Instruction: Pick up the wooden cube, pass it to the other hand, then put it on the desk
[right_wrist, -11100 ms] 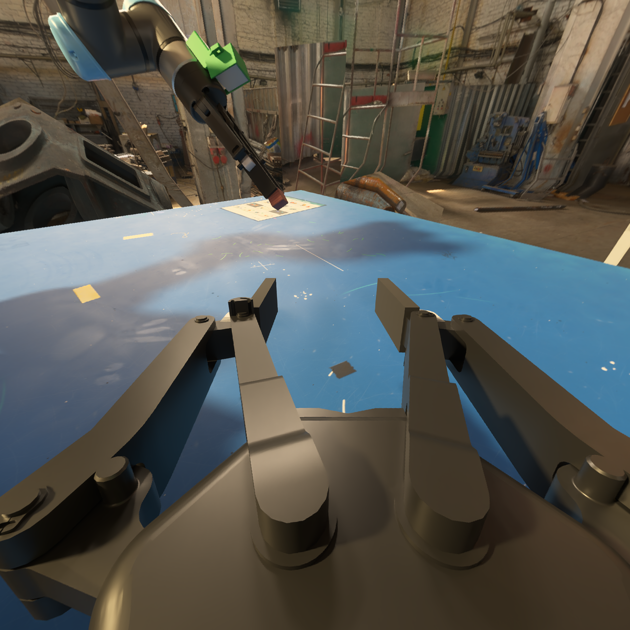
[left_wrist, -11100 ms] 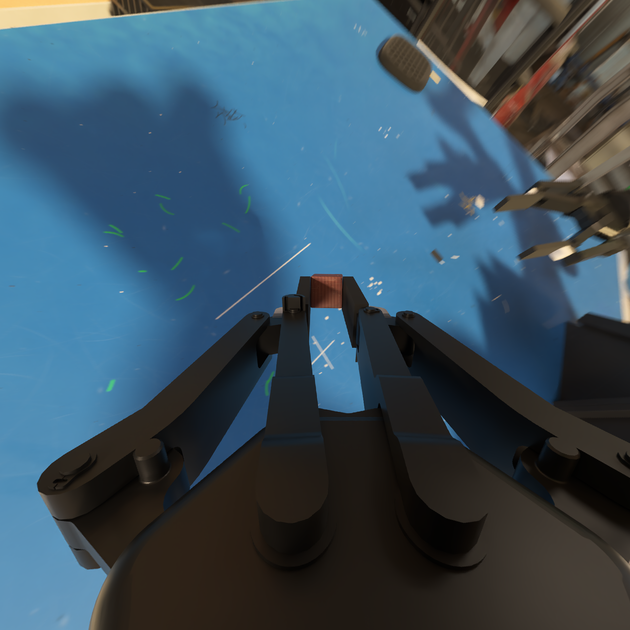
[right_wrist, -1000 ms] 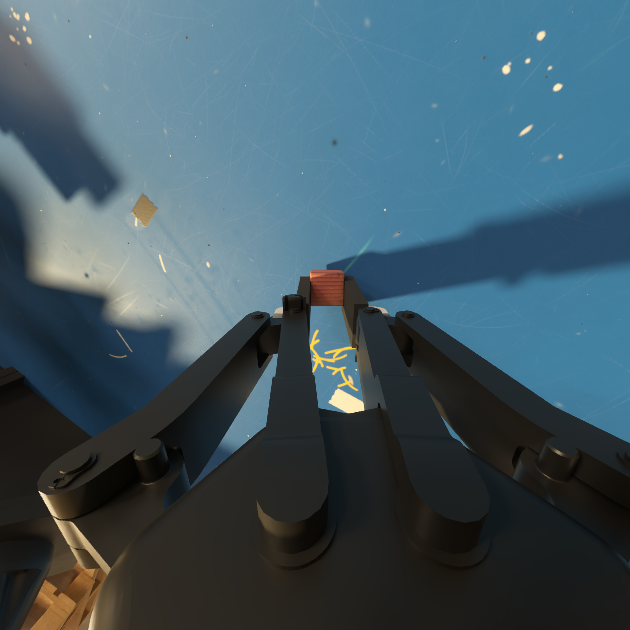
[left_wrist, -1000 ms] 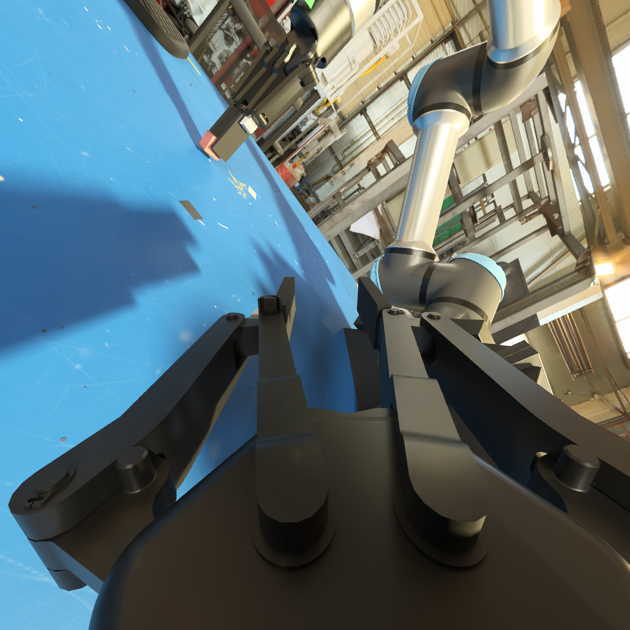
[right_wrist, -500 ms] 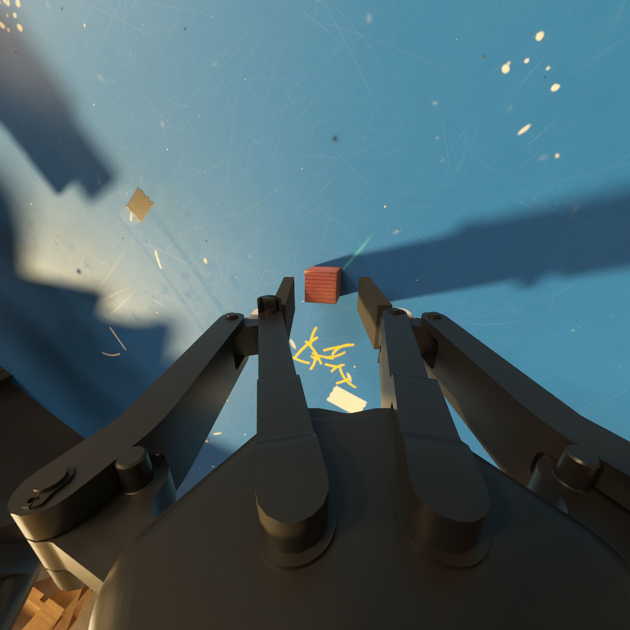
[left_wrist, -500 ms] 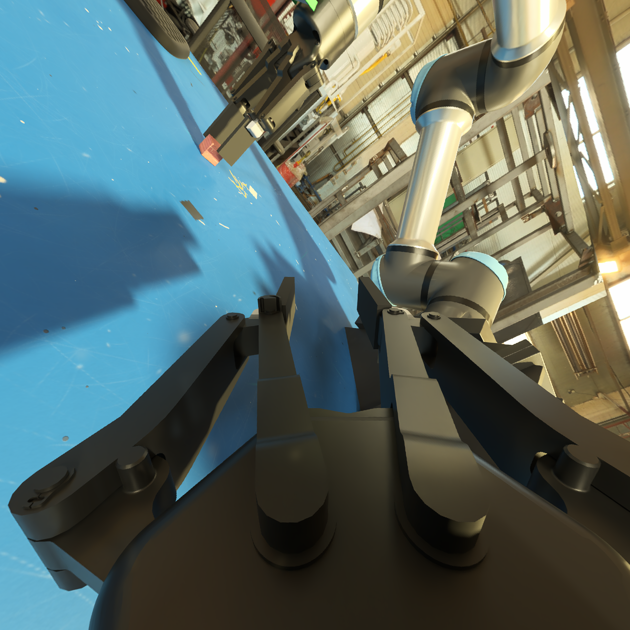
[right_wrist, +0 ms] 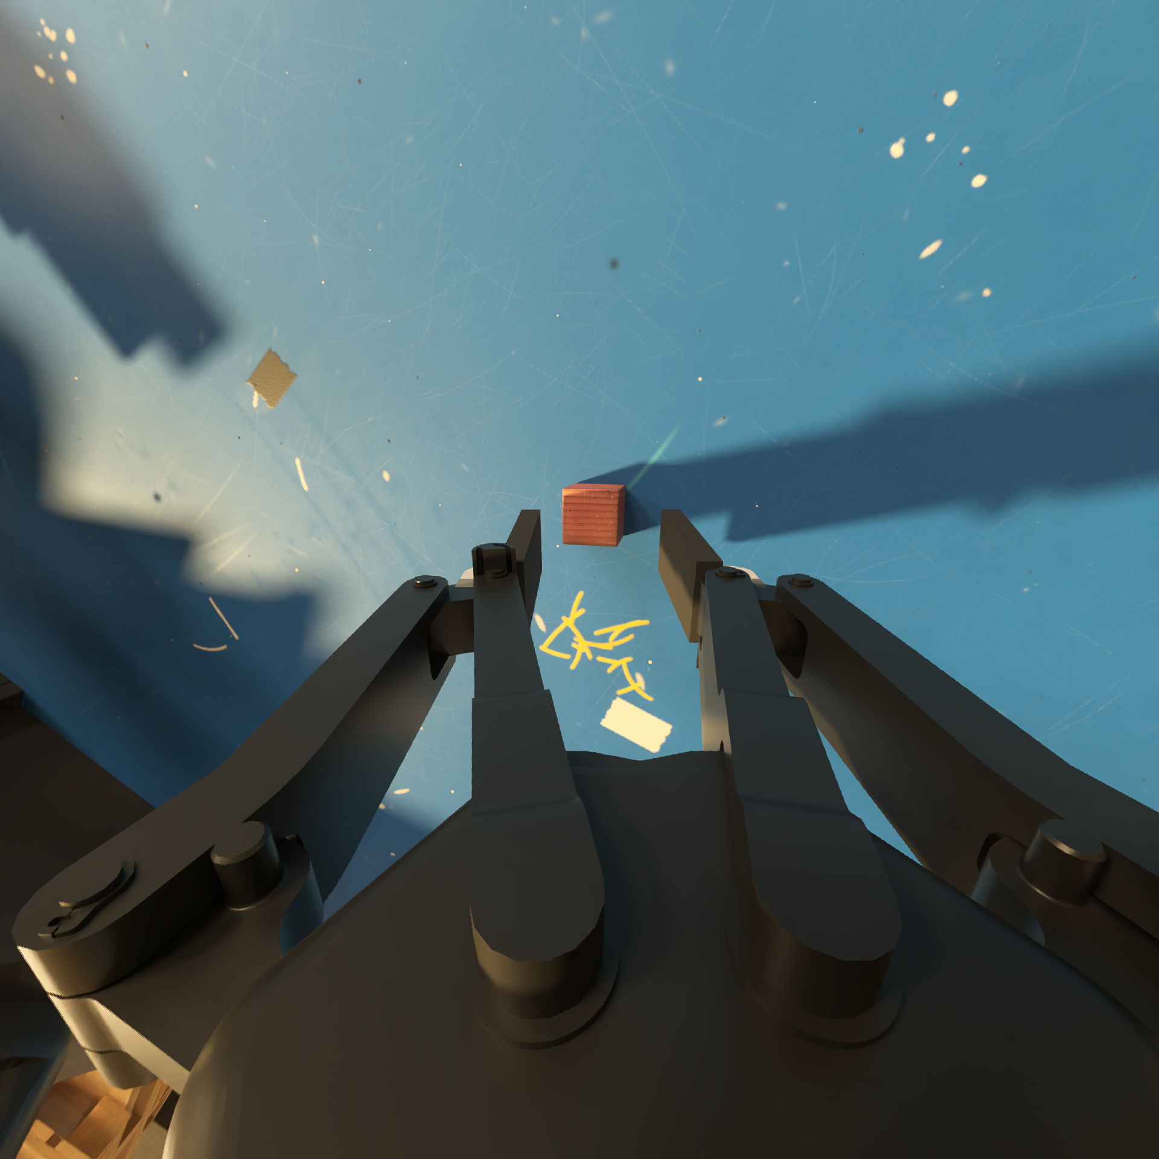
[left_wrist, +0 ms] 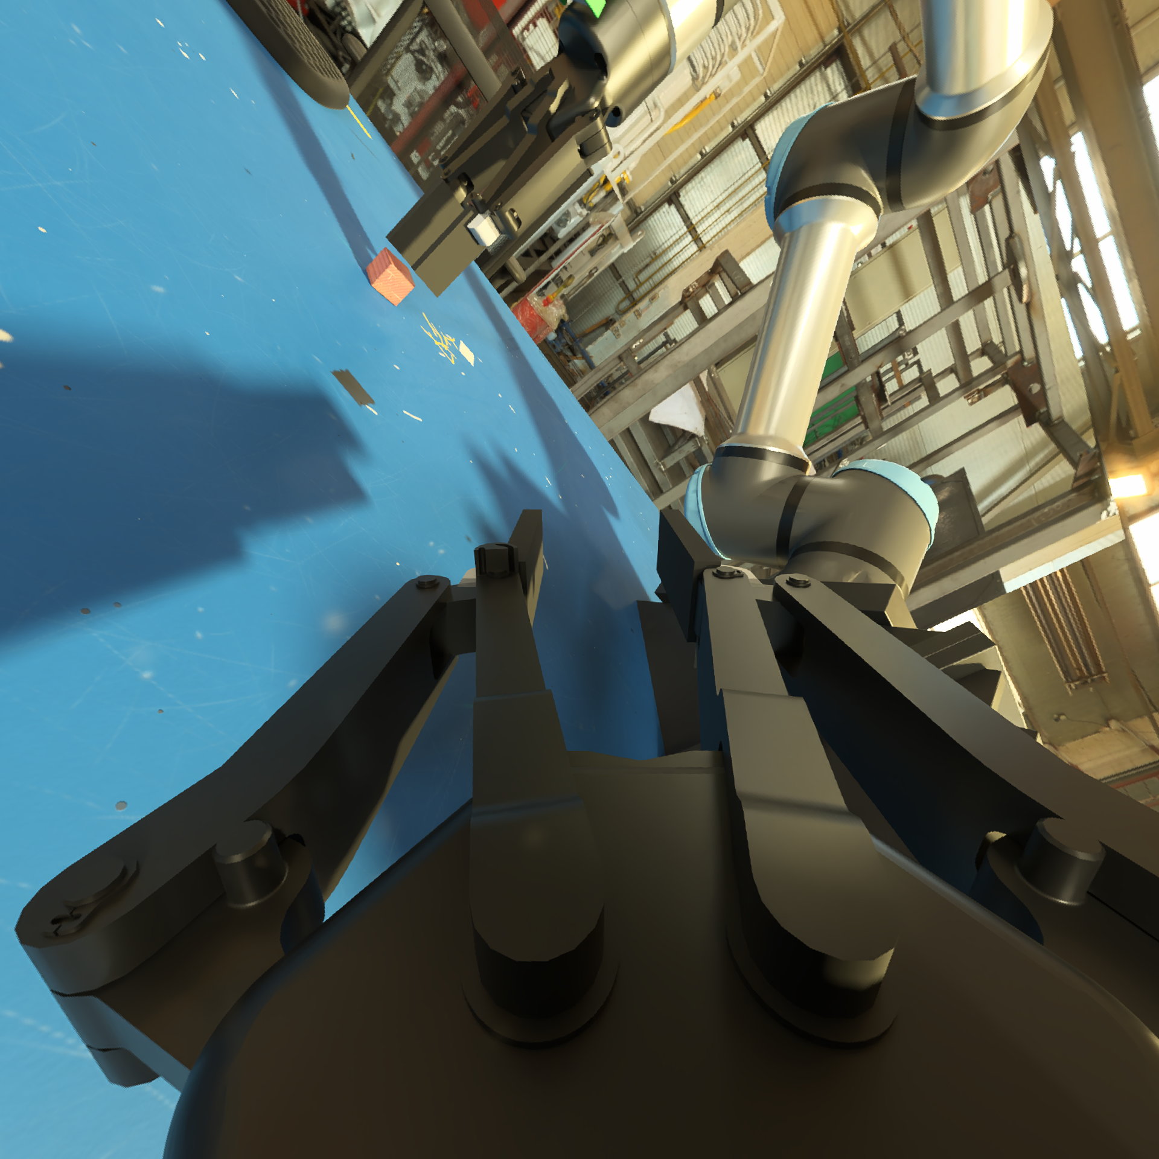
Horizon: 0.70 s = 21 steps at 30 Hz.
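Beside yellow scribbles (right_wrist: 596,646) on the desk (right_wrist: 690,251), the wooden cube (right_wrist: 592,514) sits beyond both empty, open tools.

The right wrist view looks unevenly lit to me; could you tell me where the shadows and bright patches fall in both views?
Right wrist view: a long dark shadow runs rightward from the wooden cube; a warm sunlit patch lies left on the desk. Left wrist view: broad shadow covers the desk's left, the cube sits in sunlight, and glare flares at the right edge.

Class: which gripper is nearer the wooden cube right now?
Right. The right gripper hangs open just above the wooden cube, which sits on the desk. The left gripper, also open, is far across the desk.
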Each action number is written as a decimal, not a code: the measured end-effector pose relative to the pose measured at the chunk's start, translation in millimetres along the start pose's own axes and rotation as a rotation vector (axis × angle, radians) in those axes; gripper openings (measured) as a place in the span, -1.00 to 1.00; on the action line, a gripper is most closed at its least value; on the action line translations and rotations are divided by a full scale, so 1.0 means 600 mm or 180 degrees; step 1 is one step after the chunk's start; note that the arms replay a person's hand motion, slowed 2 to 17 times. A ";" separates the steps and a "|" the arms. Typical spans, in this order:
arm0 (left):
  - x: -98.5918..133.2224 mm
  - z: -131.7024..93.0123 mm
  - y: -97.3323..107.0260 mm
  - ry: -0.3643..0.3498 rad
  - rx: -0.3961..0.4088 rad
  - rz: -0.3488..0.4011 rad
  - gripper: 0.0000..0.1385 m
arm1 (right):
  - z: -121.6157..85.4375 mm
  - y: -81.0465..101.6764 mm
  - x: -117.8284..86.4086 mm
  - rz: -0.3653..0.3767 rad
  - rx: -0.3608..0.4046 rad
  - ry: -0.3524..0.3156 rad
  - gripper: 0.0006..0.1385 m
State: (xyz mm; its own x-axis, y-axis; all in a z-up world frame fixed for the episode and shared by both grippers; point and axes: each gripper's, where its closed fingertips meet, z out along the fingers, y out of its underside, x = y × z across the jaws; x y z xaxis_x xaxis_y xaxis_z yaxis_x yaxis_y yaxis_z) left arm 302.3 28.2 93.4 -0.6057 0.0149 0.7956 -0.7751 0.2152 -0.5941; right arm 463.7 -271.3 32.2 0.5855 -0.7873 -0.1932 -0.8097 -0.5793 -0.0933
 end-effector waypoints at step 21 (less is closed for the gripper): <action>0.001 -0.008 -0.002 -0.0091 0.0003 0.0081 -0.28 | -0.146 0.002 -0.013 -0.0042 0.0884 0.0495 -0.24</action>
State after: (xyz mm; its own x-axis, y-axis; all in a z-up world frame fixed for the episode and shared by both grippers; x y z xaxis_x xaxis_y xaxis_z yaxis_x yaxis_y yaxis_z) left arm 303.9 32.6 95.1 -0.6301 -0.0077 0.7765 -0.7595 0.2141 -0.6142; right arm 461.6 -283.9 119.0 0.5777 -0.8153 -0.0403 -0.7689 -0.5269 -0.3621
